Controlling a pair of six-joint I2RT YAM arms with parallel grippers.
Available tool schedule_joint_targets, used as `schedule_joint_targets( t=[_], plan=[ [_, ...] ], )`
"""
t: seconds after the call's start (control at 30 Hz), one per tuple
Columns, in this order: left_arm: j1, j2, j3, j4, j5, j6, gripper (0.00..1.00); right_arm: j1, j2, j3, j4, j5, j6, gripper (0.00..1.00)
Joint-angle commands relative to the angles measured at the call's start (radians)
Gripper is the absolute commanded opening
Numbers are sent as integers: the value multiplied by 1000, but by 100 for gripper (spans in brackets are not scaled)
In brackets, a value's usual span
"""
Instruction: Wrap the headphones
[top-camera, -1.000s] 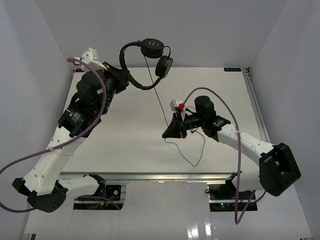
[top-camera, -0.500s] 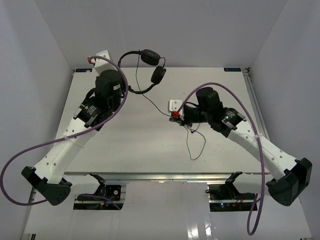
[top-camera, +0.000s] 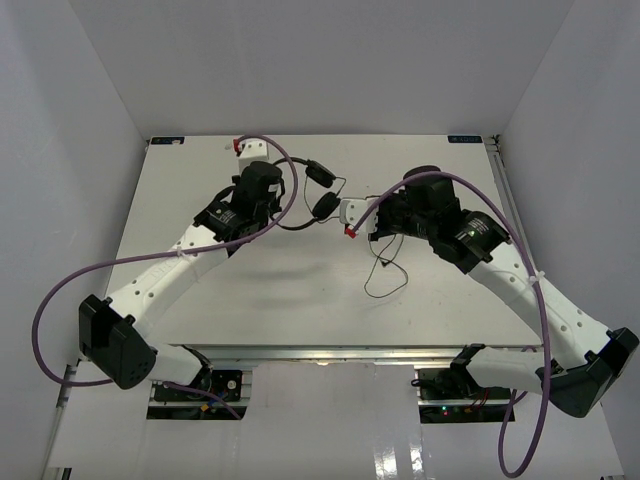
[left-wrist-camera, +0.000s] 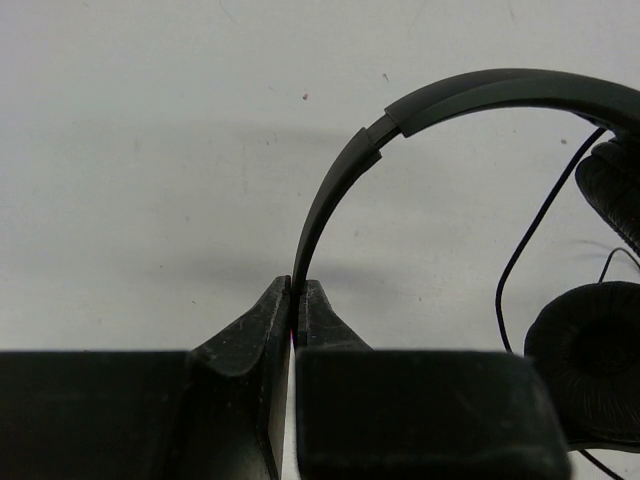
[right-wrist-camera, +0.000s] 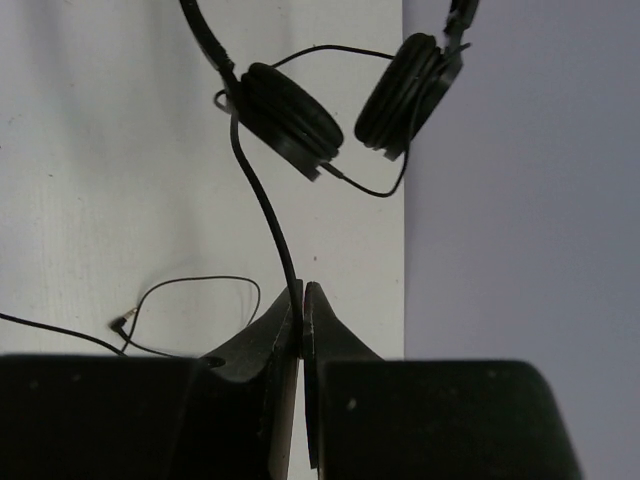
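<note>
The black headphones (top-camera: 324, 205) hang well above the far middle of the white table (top-camera: 200, 300), held between both arms. My left gripper (top-camera: 279, 219) is shut on the thin headband (left-wrist-camera: 338, 190); both ear cups (left-wrist-camera: 590, 375) show at the right of the left wrist view. My right gripper (top-camera: 367, 230) is shut on the thin black cord (right-wrist-camera: 262, 205) a short way below the ear cups (right-wrist-camera: 290, 115). The rest of the cord (top-camera: 386, 278) trails in a loose loop on the table, and its plug (right-wrist-camera: 119, 323) lies there too.
Thick purple robot cables (top-camera: 60, 295) loop off both arms. A metal rail (top-camera: 505, 195) runs along the table's right edge and another (top-camera: 330, 350) along the near edge. White walls close in the back and sides.
The left arm has brought the headphones down from high at the back to well above the far middle of the table. The right gripper has moved up and back, closer to the ear cups.
</note>
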Motion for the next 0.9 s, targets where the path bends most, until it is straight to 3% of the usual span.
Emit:
schedule_joint_targets(
  t=[0.0, 0.47, 0.87],
  plan=[
    [4, -26, -43, 69, 132, 5, 0, 7, -32, 15, 64, 72, -57, 8],
    [3, -151, -241, 142, 585, 125, 0, 6, 12, -40, 84, 20, -46, 8],
    [1, -319, -347, 148, 822, 143, 0, -111, 100, -45, 86, -217, 138, 8]
  ],
)
